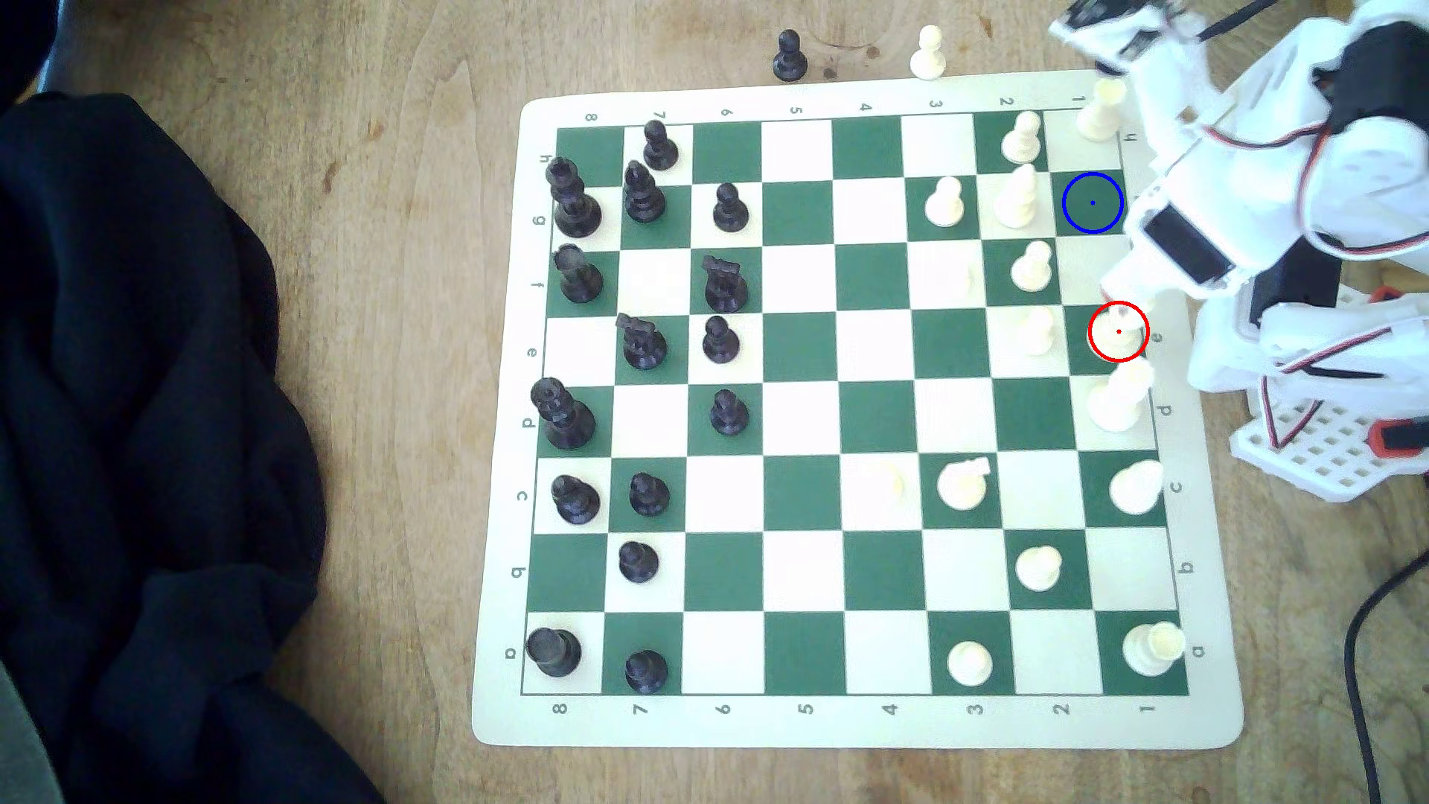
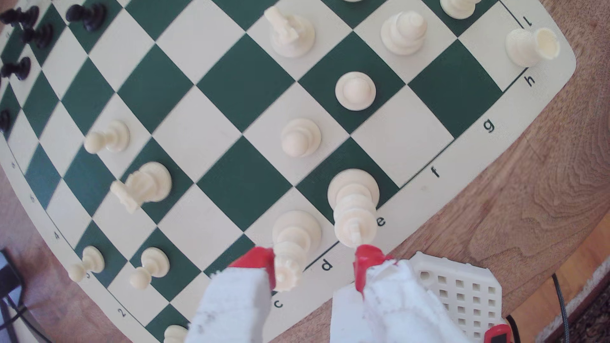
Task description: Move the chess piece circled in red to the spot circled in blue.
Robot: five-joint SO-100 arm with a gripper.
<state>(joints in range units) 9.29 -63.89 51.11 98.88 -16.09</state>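
The chess piece (image 2: 355, 198) is a tall cream-white piece on the dark green square ringed in red, at the board's edge by the letter e. In the exterior view its base (image 1: 1119, 334) shows inside the red ring, with the arm covering its top. My gripper (image 2: 313, 264) (image 1: 1121, 301) hangs open above it, and one red fingertip (image 2: 368, 260) sits just beside the piece's crown. The other red fingertip (image 2: 260, 264) lies next to the neighbouring tall piece's head. The spot (image 1: 1093, 202) (image 2: 455, 82) is a bare green square ringed in blue, two squares further along the same edge.
A tall white piece (image 1: 1117, 398) (image 2: 293, 237) stands one square over, inside the open jaws' span. White pawns (image 1: 1032, 267) and a bishop (image 1: 1017, 197) line the adjacent file. A rook (image 1: 1102, 108) stands beyond the spot. The arm's white gridded base (image 1: 1314, 448) sits off the board's edge.
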